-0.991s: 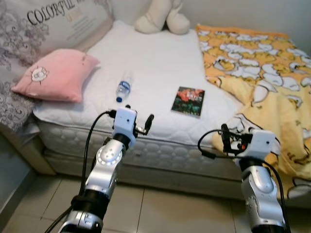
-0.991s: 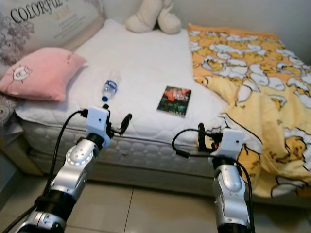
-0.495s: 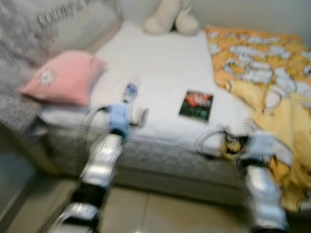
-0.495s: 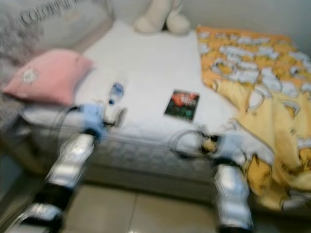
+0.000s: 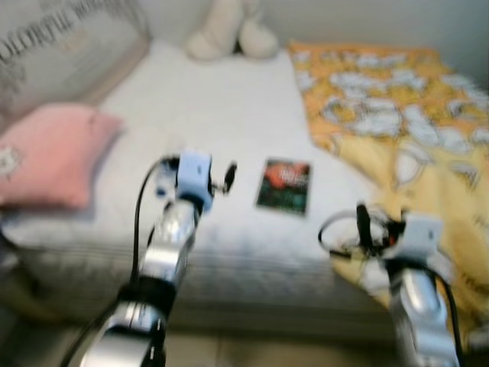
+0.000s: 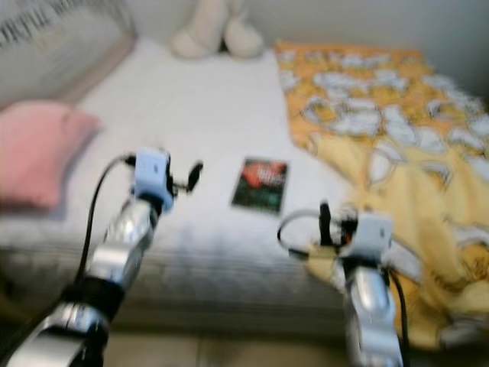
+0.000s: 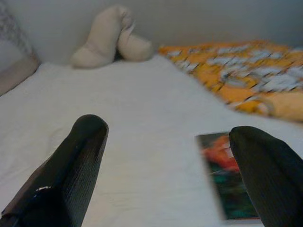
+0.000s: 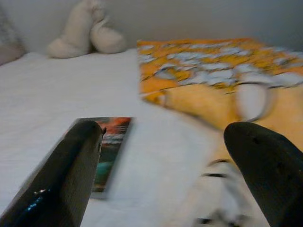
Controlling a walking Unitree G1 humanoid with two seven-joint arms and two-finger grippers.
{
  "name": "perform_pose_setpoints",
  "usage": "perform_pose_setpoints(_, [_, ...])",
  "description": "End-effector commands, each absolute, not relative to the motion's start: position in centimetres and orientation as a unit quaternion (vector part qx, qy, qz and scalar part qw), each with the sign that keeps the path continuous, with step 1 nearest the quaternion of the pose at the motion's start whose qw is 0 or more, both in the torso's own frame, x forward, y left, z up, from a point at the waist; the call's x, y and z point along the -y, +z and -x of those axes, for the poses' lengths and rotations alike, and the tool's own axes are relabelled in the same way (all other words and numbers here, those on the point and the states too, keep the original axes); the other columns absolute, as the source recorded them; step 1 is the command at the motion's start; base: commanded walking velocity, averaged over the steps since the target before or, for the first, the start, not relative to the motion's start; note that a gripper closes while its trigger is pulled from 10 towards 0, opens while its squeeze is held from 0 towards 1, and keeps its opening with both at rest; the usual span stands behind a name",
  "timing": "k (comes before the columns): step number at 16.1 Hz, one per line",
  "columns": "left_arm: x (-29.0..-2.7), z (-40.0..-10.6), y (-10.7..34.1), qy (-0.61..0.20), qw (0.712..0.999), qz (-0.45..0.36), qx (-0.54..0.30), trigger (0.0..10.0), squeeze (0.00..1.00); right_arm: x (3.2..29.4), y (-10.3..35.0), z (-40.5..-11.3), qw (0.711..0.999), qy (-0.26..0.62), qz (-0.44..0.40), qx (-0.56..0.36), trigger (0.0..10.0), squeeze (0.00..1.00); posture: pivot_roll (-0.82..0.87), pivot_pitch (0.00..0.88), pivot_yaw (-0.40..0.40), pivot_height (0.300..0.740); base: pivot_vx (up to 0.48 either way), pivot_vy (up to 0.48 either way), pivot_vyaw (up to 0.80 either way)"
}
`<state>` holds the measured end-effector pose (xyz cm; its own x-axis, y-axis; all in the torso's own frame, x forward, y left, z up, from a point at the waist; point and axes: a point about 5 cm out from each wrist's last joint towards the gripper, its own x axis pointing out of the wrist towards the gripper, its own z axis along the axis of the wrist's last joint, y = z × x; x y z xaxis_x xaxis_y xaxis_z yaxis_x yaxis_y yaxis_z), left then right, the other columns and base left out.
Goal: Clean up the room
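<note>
The eye views are blurred. A dark book (image 5: pixel 283 186) with a red cover picture lies flat on the white bed (image 5: pixel 221 107), near its front edge. My left gripper (image 5: pixel 205 177) is raised over the front of the mattress, left of the book; in the left wrist view its fingers (image 7: pixel 80 156) stand wide apart with nothing between them and the book (image 7: pixel 227 175) is just ahead. My right gripper (image 5: pixel 390 229) hangs open at the bed's front right, by the yellow blanket (image 5: pixel 397 115). The right wrist view has the book (image 8: pixel 111 146) ahead of it.
A pink pillow (image 5: pixel 46 153) lies at the bed's left, with a large printed pillow (image 5: pixel 61 46) behind it. A cream plush toy (image 5: pixel 225 34) sits against the far wall. The yellow blanket hangs over the bed's right front edge.
The camera has moved and the picture is blurred; the bed now sits lower and closer in view. Both arms keep the same raised pose, grippers still open. My left wrist now covers the bottle's spot.
</note>
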<state>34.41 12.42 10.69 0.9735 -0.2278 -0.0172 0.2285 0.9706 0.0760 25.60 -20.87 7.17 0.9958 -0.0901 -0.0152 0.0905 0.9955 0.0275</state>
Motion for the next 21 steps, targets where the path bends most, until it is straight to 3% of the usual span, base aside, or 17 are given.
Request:
perform_pose_setpoints(1, [-12.1, -34.6, 10.7, -0.122, 0.992, -0.041, -0.007, 10.0, 0.0, 21.2, 7.6, -25.6, 0.999, -0.049, -0.008, 0.002, 10.0, 0.0, -0.14, 0.0, 0.022, 0.74, 0.48, 0.0, 0.0])
perform_pose_setpoints(4, [-11.7, -34.8, 10.6, -0.127, 0.991, -0.028, -0.012, 10.0, 0.0, 21.6, 7.7, -25.5, 0.999, -0.054, -0.005, 0.003, 10.0, 0.0, -0.15, 0.0, 0.027, 0.74, 0.424, 0.112, 0.0])
perform_pose_setpoints(10, [-12.4, -35.7, 11.2, -0.124, 0.992, -0.035, -0.013, 10.0, 0.0, 21.5, 7.5, -25.2, 0.999, -0.053, -0.004, -0.003, 10.0, 0.0, -0.16, 0.0, 0.029, 0.74, 0.0, 0.48, 0.0])
perform_pose_setpoints(13, [-11.1, -36.4, 11.4, -0.133, 0.989, -0.053, -0.027, 10.0, 0.0, 21.3, 7.4, -24.7, 0.999, -0.052, -0.002, -0.005, 10.0, 0.0, -0.17, 0.0, 0.027, 0.74, 0.0, 0.48, 0.0])
perform_pose_setpoints(15, [-10.1, -37.0, 11.4, -0.128, 0.986, -0.095, -0.048, 10.0, 0.0, 21.4, 7.2, -24.1, 0.999, -0.051, 0.0, -0.012, 10.0, 0.0, -0.19, 0.0, 0.02, 0.74, 0.0, 0.0, 0.0])
perform_pose_setpoints(19, [-8.7, -38.1, 13.3, -0.126, 0.99, -0.055, -0.026, 10.0, 0.0, 21.8, 7.4, -22.9, 0.999, -0.051, 0.003, -0.018, 10.0, 0.0, -0.22, 0.0, 0.029, 0.74, 0.0, 0.0, 0.0])
perform_pose_setpoints(21, [-9.7, -37.9, 12.3, -0.101, 0.993, -0.036, -0.047, 10.0, 0.0, 21.8, 7.7, -22.7, 0.998, -0.055, 0.002, -0.014, 10.0, 0.0, -0.23, 0.0, 0.026, 0.74, 0.0, 0.0, 0.0])
